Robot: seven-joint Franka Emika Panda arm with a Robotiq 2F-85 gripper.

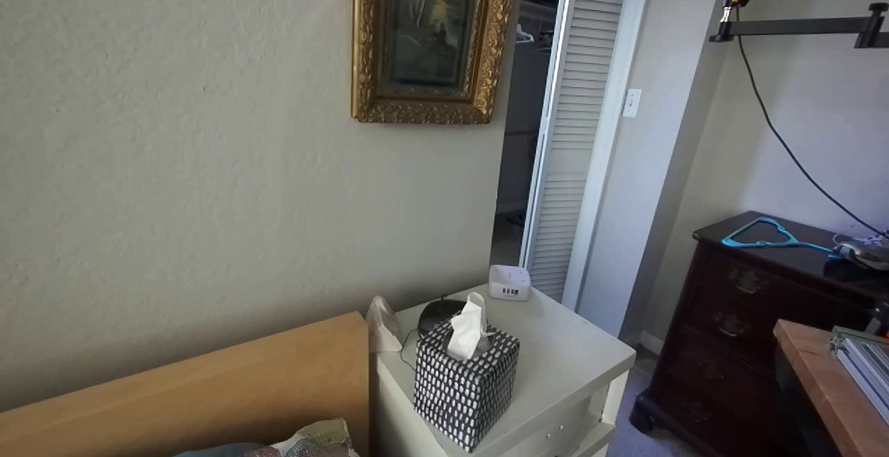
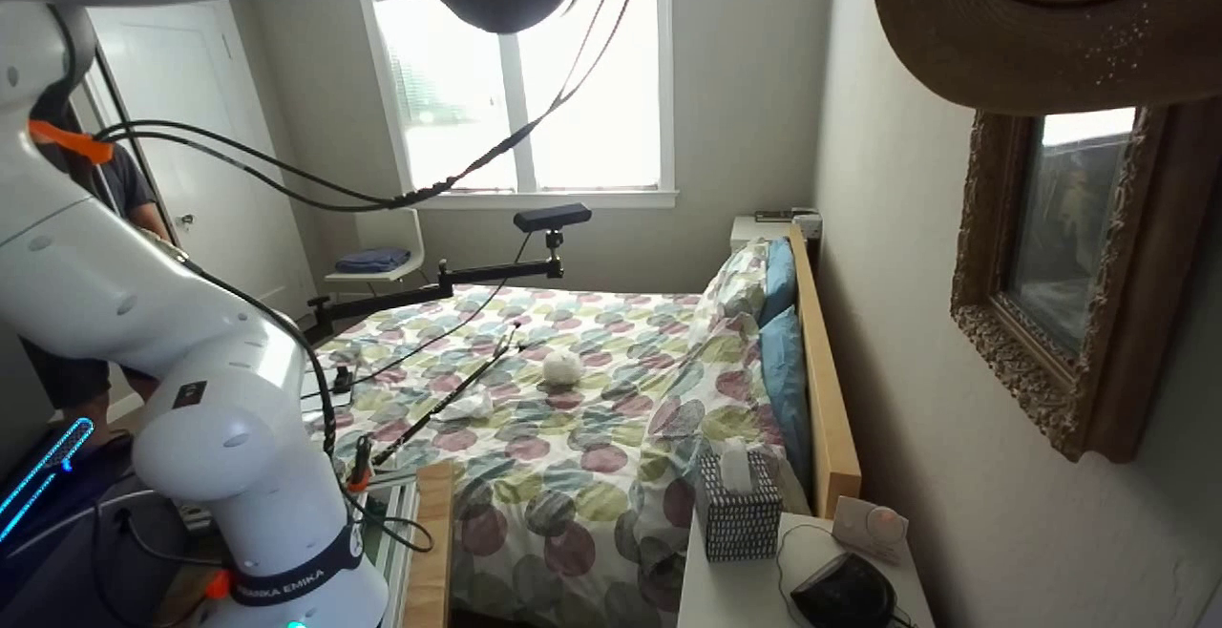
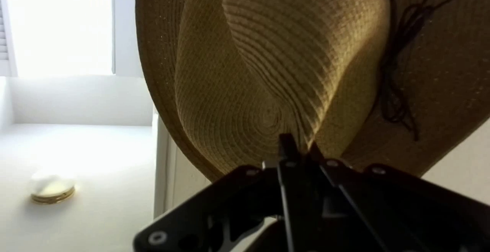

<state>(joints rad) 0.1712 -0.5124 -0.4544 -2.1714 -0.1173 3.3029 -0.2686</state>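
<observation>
A tan woven straw hat (image 3: 245, 106) fills much of the wrist view, its creased crown facing the camera and a dark cord (image 3: 396, 95) tied on the brim at right. My gripper (image 3: 301, 144) comes up from below in that view. Its dark fingertips are close together on the ridge of the crown, with a fold of straw pinched between them. In an exterior view the hat (image 2: 1060, 46) appears at the top right, cut off by the frame; the fingertips do not show there. White arm links (image 2: 143, 294) occupy the left of that view.
Below the hat, a gilt framed picture (image 2: 1012, 361) hangs on the wall. A white nightstand (image 1: 569, 346) bears a patterned tissue box (image 1: 465, 387). Beyond lie the bed (image 2: 573, 461), a camera boom (image 2: 501, 272) and a person (image 2: 132, 179) at far left. Cables (image 2: 477, 165) loop from the arm.
</observation>
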